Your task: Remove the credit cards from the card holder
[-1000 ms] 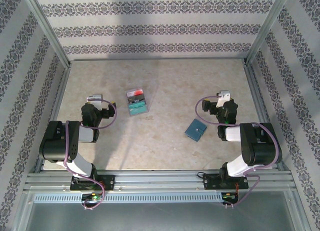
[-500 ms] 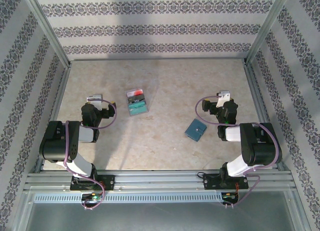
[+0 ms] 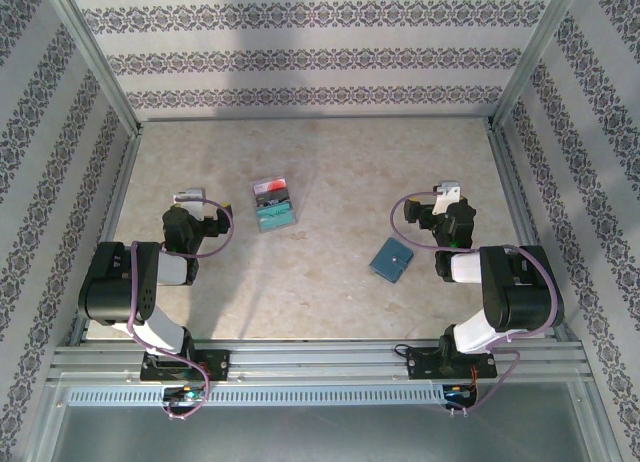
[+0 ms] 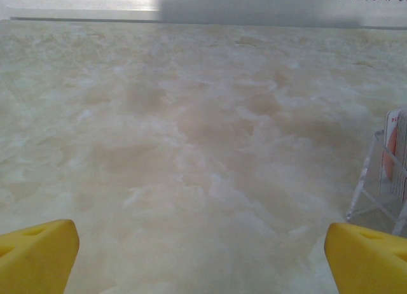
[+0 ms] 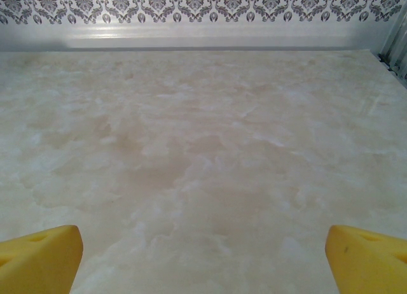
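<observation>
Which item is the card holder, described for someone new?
On the marbled table, look beside the left arm, toward the middle. The card holder is there: a clear stand, unlike the plain blue-grey square nearer the right arm.

You see the beige marbled tabletop [image 3: 330, 152] from above and behind; both wrist cameras skim it low, facing its far edge.

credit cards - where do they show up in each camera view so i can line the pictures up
top external: credit cards lie left of centre on the table, on the left arm's side.
left wrist: cut off at the far right edge, about mid-height, part of a red circle showing.
right wrist: looks across the table toward the patterned back wall.
shared landmark: the patterned back wall, running along the top of each view.
</observation>
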Controlling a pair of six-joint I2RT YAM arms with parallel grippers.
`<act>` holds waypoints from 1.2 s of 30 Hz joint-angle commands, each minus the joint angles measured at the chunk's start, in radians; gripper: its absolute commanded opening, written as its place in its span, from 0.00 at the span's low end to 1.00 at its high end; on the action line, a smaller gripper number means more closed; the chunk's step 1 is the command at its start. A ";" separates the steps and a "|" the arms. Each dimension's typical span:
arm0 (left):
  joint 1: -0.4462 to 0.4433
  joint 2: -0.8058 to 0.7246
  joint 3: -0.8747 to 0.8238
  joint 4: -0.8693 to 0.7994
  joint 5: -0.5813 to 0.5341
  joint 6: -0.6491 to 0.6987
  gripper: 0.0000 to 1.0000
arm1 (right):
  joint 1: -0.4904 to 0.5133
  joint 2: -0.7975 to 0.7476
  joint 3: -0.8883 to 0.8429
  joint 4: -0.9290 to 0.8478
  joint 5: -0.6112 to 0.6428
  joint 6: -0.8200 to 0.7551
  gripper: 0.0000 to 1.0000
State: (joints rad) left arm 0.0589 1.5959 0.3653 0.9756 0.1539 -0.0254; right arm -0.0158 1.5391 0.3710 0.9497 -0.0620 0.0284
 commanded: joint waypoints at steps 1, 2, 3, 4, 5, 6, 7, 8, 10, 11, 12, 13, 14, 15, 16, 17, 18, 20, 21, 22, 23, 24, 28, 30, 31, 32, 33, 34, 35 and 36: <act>-0.008 -0.002 0.018 -0.016 0.016 0.019 0.99 | -0.001 -0.008 0.003 0.006 -0.016 0.013 0.98; -0.008 -0.001 0.018 -0.015 0.016 0.019 0.99 | -0.001 -0.008 0.003 0.007 -0.016 0.013 0.98; -0.008 -0.002 0.017 -0.014 0.016 0.019 0.99 | -0.001 -0.008 0.003 0.008 -0.016 0.014 0.98; -0.008 -0.002 0.017 -0.014 0.018 0.019 0.99 | -0.001 -0.008 0.003 0.008 -0.016 0.014 0.98; -0.008 -0.002 0.015 -0.011 0.020 0.019 0.99 | -0.001 -0.008 0.003 0.008 -0.016 0.013 0.98; -0.008 -0.002 0.015 -0.010 0.021 0.019 0.99 | -0.001 -0.009 0.002 0.008 -0.016 0.013 0.98; -0.006 -0.002 0.014 -0.010 0.020 0.019 0.99 | -0.001 -0.009 0.002 0.008 -0.009 0.016 0.98; -0.007 -0.003 0.013 -0.006 0.016 0.015 0.99 | -0.001 -0.011 0.003 0.006 0.006 0.022 0.98; -0.007 -0.016 0.005 -0.001 0.005 0.011 0.99 | -0.001 -0.014 0.002 0.003 0.016 0.025 0.98; -0.008 -0.026 -0.001 0.002 -0.002 0.009 0.99 | -0.001 -0.016 0.002 0.003 0.016 0.024 0.98; -0.007 -0.039 -0.005 0.002 -0.007 0.007 0.99 | -0.001 -0.019 0.002 0.002 0.017 0.024 0.98; -0.007 -0.057 -0.007 -0.010 -0.012 0.007 0.99 | -0.001 -0.028 0.001 -0.003 0.019 0.022 0.98; -0.007 -0.076 -0.008 -0.026 -0.018 0.005 0.99 | -0.001 -0.042 0.000 -0.015 0.023 0.024 0.98; -0.007 -0.102 -0.008 -0.048 -0.026 0.003 0.99 | -0.001 -0.063 0.000 -0.027 0.029 0.027 0.98; -0.008 -0.127 -0.008 -0.071 -0.044 -0.003 0.99 | -0.001 -0.084 0.000 -0.046 0.034 0.029 0.98; -0.007 -0.156 -0.009 -0.091 -0.065 -0.009 0.99 | -0.001 -0.115 0.003 -0.081 0.044 0.031 0.98; -0.006 -0.180 -0.011 -0.110 -0.085 -0.015 0.99 | -0.002 -0.141 0.004 -0.107 0.057 0.034 0.98; -0.007 -0.246 -0.009 -0.163 -0.114 -0.024 0.99 | -0.001 -0.209 0.012 -0.184 0.095 0.051 0.98; -0.007 -0.281 -0.007 -0.190 -0.125 -0.034 0.99 | -0.001 -0.243 0.016 -0.232 0.113 0.066 0.98; -0.007 -0.321 0.000 -0.231 -0.141 -0.060 0.99 | -0.001 -0.281 0.025 -0.289 0.134 0.084 0.98; -0.008 -0.359 0.013 -0.280 -0.156 -0.089 0.99 | -0.001 -0.314 0.033 -0.343 0.153 0.098 0.98; -0.007 -0.390 0.031 -0.328 -0.159 -0.110 0.99 | -0.001 -0.351 0.047 -0.413 0.176 0.119 0.98; -0.008 -0.471 0.110 -0.490 -0.102 -0.225 0.99 | 0.002 -0.482 0.087 -0.648 0.234 0.193 0.98; -0.013 -0.486 0.137 -0.541 -0.075 -0.285 0.99 | 0.007 -0.542 0.093 -0.743 0.260 0.242 0.98; -0.019 -0.492 0.143 -0.557 -0.072 -0.319 0.99 | 0.009 -0.574 0.098 -0.798 0.271 0.274 0.98; -0.029 -0.498 0.144 -0.561 -0.059 -0.339 0.99 | 0.011 -0.601 0.104 -0.857 0.277 0.307 0.98; -0.042 -0.507 0.145 -0.567 -0.058 -0.351 0.99 | 0.015 -0.625 0.112 -0.910 0.275 0.326 0.98; -0.061 -0.515 0.148 -0.585 -0.066 -0.365 0.99 | 0.021 -0.647 0.125 -0.978 0.282 0.357 0.98; -0.083 -0.526 0.152 -0.605 -0.072 -0.374 0.99 | 0.027 -0.666 0.138 -1.049 0.286 0.390 0.98; -0.112 -0.536 0.156 -0.622 -0.085 -0.374 0.99 | 0.037 -0.678 0.149 -1.106 0.281 0.414 0.98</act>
State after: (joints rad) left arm 0.0032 1.0870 0.4980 0.4652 0.0631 -0.3183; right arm -0.0013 0.8921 0.4759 0.0978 0.1833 0.3233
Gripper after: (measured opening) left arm 0.992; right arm 0.982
